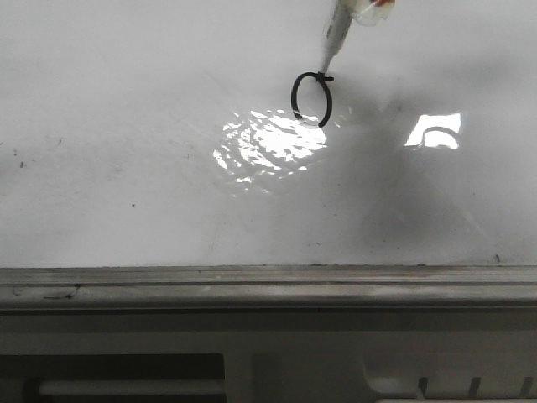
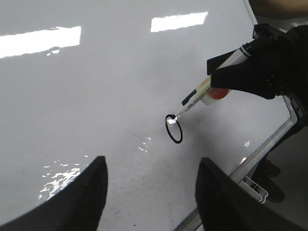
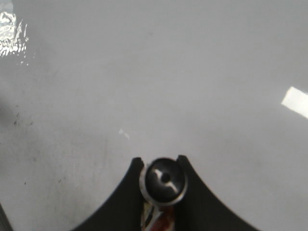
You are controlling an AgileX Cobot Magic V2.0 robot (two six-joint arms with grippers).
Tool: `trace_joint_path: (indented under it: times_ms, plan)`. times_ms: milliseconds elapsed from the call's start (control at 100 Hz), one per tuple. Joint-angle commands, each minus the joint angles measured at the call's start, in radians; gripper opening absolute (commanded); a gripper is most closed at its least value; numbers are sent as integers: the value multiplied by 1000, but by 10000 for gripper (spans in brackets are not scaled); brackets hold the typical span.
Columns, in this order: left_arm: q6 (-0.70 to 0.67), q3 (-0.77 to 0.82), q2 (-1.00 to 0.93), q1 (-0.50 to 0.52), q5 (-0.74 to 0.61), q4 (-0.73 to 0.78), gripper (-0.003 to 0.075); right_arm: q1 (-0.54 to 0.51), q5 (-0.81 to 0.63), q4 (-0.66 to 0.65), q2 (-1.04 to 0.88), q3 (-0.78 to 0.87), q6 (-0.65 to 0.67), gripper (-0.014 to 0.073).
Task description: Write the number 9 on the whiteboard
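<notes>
The whiteboard [image 1: 126,126] is glossy white with glare patches. On it, the number 9 [image 1: 311,99] shows as a small black oval loop, also seen in the left wrist view [image 2: 173,129]. My right gripper [image 3: 161,163] is shut on a white marker [image 1: 336,34], whose tip touches the top right of the loop. In the left wrist view the marker [image 2: 202,94] slants down from the black right gripper [image 2: 269,62] to the loop. My left gripper [image 2: 151,187] is open and empty, hovering above the board, apart from the loop.
A grey metal ledge [image 1: 252,285] runs along the board's near edge and also shows in the left wrist view [image 2: 260,154]. Small dark specks and smudges [image 1: 132,204] dot the board. A bright glare patch [image 1: 268,143] lies just below the loop.
</notes>
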Motion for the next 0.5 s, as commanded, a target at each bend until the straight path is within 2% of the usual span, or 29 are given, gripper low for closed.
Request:
trace_joint_path:
  times_ms: [0, 60, 130, 330, 490]
  plan:
    - [-9, -27, 6, 2, -16, -60, 367, -13, 54, -16, -1, -30, -18, -68]
    - [-9, -27, 6, 2, -16, -60, 367, -9, 125, 15, -1, -20, -18, -52]
    - [-9, -27, 6, 2, -16, -60, 367, 2, 143, 81, -4, 10, -18, -52]
    - [-9, -27, 6, 2, -16, -60, 367, 94, 64, 108, -4, 126, -18, -52]
    - [-9, -27, 6, 2, -16, -60, 367, 103, -30, 110, -5, 138, -18, -52]
